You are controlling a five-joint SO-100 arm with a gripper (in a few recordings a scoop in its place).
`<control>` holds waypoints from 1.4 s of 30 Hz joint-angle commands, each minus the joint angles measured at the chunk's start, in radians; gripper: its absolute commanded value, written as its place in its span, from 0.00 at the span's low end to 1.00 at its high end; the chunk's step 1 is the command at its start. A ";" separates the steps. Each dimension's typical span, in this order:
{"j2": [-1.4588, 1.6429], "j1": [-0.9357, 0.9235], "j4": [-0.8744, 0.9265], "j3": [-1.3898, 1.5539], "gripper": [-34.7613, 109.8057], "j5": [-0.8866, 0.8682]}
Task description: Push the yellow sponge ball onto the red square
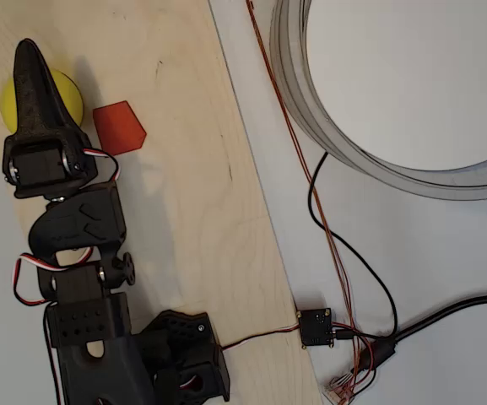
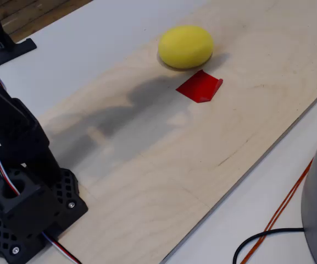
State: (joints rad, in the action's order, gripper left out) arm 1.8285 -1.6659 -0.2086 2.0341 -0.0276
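My gripper [image 1: 30, 63] hangs over the yellow sponge ball [image 2: 185, 46], covering its middle in the overhead view; fingers look pressed together, gripping nothing. Ball sits on the plywood board [image 2: 213, 148] just beside the red square [image 2: 200, 86], not on it. I judge the arm is too high above it for a push
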 commanded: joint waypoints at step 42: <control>-0.726 0.207 0.528 -0.641 0.37 -0.609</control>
State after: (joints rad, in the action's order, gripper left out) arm 1.0953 -1.4435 0.3114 1.4220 -0.5890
